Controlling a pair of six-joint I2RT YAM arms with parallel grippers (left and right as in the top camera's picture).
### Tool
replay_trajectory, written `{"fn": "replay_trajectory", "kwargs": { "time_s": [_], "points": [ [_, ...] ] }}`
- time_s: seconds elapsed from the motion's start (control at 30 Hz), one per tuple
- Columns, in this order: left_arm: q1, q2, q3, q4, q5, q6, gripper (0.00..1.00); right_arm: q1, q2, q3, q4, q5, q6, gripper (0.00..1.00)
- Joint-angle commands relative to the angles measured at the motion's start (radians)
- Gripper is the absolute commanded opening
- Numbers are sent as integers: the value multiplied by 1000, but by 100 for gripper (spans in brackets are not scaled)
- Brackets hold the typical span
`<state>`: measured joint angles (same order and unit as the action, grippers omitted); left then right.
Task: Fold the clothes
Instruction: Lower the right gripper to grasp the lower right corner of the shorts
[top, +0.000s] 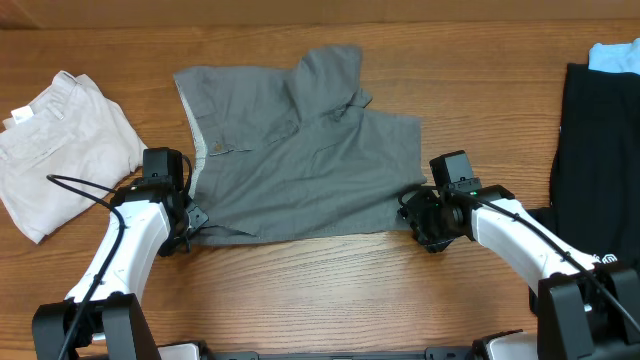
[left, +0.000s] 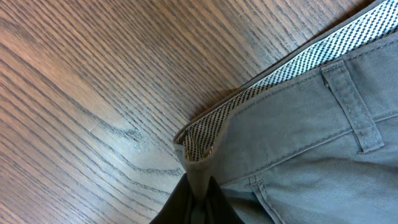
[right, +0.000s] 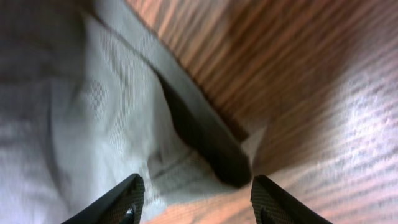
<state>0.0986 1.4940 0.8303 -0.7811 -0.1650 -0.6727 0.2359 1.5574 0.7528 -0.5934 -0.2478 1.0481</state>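
Wood grain runs under everything; the grey shorts (top: 300, 160) lie spread on the table (top: 330, 290) near its middle, waistband toward my left arm and leg hems toward my right, with a rumpled fold along the far edge. My left gripper (top: 193, 230) sits at the near left corner of the cloth; seen from my left wrist, its fingers (left: 214, 205) are pressed together on a pinch of the waistband, whose dotted black-and-white lining (left: 280, 74) is turned outward, and a belt loop (left: 354, 106) lies flat just beyond. My right gripper (top: 410, 212) is down at the near right corner of the hem; from my right wrist its fingers (right: 124, 199) stand spread apart, the hem's edge lying between them with a dark shadowed fold under it, nothing clamped. Well off to my left rest folded beige shorts (top: 60, 140); at the far right lies a black garment (top: 600, 150) with something pale blue (top: 615, 55) above it.
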Motion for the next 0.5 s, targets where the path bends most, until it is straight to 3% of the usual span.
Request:
{"fn": "replay_trajectory", "kwargs": {
  "time_s": [0.0,0.47],
  "points": [
    [5,-3,2,1,-17,23,8,3,6,-7,26,68,31,59],
    [5,-3,2,0,-17,23,9,41,10,-7,50,112,34,58]
  ]
}}
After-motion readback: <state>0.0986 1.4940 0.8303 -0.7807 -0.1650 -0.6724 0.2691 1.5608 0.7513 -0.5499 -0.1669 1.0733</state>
